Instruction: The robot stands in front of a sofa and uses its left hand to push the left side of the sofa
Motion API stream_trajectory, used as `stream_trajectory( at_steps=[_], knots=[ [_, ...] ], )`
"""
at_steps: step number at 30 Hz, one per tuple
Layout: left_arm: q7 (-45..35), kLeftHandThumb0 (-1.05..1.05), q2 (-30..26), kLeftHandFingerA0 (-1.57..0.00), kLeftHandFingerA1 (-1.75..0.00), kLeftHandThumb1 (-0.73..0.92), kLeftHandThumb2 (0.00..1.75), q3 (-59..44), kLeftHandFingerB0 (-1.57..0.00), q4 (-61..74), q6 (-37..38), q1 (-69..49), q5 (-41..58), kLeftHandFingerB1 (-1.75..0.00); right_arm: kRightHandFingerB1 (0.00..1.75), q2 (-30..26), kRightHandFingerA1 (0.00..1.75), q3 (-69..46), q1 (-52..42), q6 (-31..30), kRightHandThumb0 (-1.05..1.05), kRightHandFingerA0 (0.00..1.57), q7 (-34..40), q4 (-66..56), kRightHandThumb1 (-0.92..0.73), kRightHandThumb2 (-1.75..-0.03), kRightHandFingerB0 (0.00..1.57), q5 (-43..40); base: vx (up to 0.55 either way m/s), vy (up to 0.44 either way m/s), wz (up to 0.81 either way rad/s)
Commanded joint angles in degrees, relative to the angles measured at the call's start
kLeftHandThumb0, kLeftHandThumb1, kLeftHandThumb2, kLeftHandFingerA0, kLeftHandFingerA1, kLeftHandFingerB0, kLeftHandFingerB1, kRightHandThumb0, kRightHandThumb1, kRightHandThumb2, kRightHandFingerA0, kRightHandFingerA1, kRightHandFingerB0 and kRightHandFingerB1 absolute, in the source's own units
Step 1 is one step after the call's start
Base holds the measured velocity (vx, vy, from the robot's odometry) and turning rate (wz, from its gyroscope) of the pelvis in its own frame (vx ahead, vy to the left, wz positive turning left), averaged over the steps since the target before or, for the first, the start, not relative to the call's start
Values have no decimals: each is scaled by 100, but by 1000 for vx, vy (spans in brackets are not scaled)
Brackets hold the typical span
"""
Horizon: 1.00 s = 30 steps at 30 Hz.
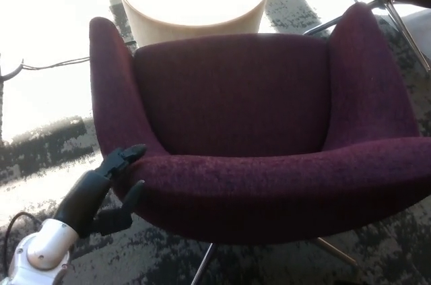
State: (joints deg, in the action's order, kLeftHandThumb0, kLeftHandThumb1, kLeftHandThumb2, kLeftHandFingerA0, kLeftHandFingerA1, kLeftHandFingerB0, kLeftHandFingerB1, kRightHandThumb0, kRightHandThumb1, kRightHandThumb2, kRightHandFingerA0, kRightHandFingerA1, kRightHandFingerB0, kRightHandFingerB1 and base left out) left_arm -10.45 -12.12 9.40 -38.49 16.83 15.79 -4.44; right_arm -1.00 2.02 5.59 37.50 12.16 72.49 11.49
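The push looks under way rather than finished: the left robot hand [108, 187] is against the near-left corner of the sofa [249, 137], where the left arm of the seat meets the curved back rim; its fingers [124, 155] are spread apart, one lying on top of the rim and another pressed low against the outer fabric, so it braces against the upholstery and grips nothing; the right robot hand does not show; whether the sofa has travelled as far as wanted cannot be judged from this view, and what is left, in my judgement, is to carry the shove through towards the right and then draw the hand clear; the sofa sits in the middle of the picture on the patterned carpet [54, 157], just in front of a round pale table [195, 2], with its metal legs [202, 268] showing beneath the near edge; its back rim is nearest the robot and its open seat faces away, towards the table; its long axis runs across the picture from left to right, tilted slightly, the right end sitting a little farther from the robot than the left.
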Motion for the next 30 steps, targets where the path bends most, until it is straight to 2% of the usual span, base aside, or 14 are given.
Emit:
stream_trajectory(
  at_steps=[1, 8, 10, 12, 16, 19, 21, 22, 23, 24, 25, 26, 27, 30],
  knots=[
    [-277, -98, 283, -10, -32, 82, 96, 385, -8, 374, -182, 50, -238, -25, 39, -117, 43, -10, 10, 3, -65, 55, -7, 17, -84, -66, 49, 7, 0, 0, 0],
    [-415, -94, 341, -3, -28, 86, 121, 536, -16, 287, -242, 262, -246, -31, 39, -125, 42, -9, 42, -30, -66, 54, 22, 8, -84, -66, 50, 19, 0, 0, 0],
    [-462, -95, 397, -11, -33, 83, 93, 598, -9, 433, -299, 214, -217, -27, 52, -119, 54, -16, 28, -39, -68, 48, -7, 12, -68, -97, 45, 5, 0, 0, 0],
    [-484, -97, 452, -11, -32, 83, 96, 657, -9, 506, -459, 215, -219, -25, 39, -120, 43, -20, 12, -9, -65, 56, -11, 7, -83, -65, 50, 0, 0, 0, 0],
    [-503, -96, 522, -10, -31, 83, 94, 783, -8, 497, -482, 266, -269, -25, 52, -126, 55, 31, 15, -5, -68, 47, 68, -4, -68, -97, 45, 63, 0, 0, 0],
    [-625, -90, 630, -6, -22, 83, 120, 890, -11, 517, -515, 291, -197, -25, 39, -136, 43, 40, 12, -3, -66, 55, 75, -10, -84, -66, 49, 74, 0, 0, 0],
    [-661, -92, 676, -8, -22, 83, 121, 967, -10, 561, -600, 307, -190, -25, 52, -140, 55, 40, 23, 17, -68, 48, 65, -11, -68, -97, 45, 76, 0, 0, 0],
    [-660, -92, 699, -5, -23, 80, 120, 1017, -12, 645, -753, 301, -211, -26, 39, -139, 43, 47, 27, 18, -67, 56, 81, -11, -84, -65, 50, 85, -7, 14, 7],
    [-660, -93, 749, 0, -25, 92, 74, 1080, -1, 744, -945, 291, -231, -25, 39, -143, 43, 46, 29, 14, -66, 55, 73, -11, -84, -66, 50, 82, -8, 14, 7],
    [-657, -93, 804, 0, -25, 92, 74, 1153, -1, 854, -1151, 277, -242, -25, 39, -148, 43, 41, 30, 7, -66, 55, 52, -11, -84, -66, 50, 72, -5, 21, 7],
    [-666, -90, 848, 0, -22, 78, 119, 1178, -6, 825, -1087, 295, -210, -20, 39, -146, 42, 47, 48, -11, -68, 54, 61, -9, -84, -66, 49, 78, -15, 19, 10],
    [-736, -92, 867, -2, -22, 83, 121, 1250, -8, 725, -895, 362, -226, -20, 52, -147, 54, 49, 73, -1, -69, 47, 74, -9, -68, -97, 45, 83, -8, 16, 11],
    [-755, -89, 921, -7, -31, 77, 115, 1283, -9, 693, -887, 378, -208, -31, 39, -148, 42, 51, 79, -3, -66, 55, 75, -9, -84, -66, 51, 84, -10, 21, 10],
    [-821, -92, 1073, -5, -27, 78, 118, 1392, -12, 695, -950, 404, -139, -28, 39, -160, 42, 84, 91, 13, -65, 54, 122, -14, -85, -66, 50, 126, -14, 16, 10]
  ],
)
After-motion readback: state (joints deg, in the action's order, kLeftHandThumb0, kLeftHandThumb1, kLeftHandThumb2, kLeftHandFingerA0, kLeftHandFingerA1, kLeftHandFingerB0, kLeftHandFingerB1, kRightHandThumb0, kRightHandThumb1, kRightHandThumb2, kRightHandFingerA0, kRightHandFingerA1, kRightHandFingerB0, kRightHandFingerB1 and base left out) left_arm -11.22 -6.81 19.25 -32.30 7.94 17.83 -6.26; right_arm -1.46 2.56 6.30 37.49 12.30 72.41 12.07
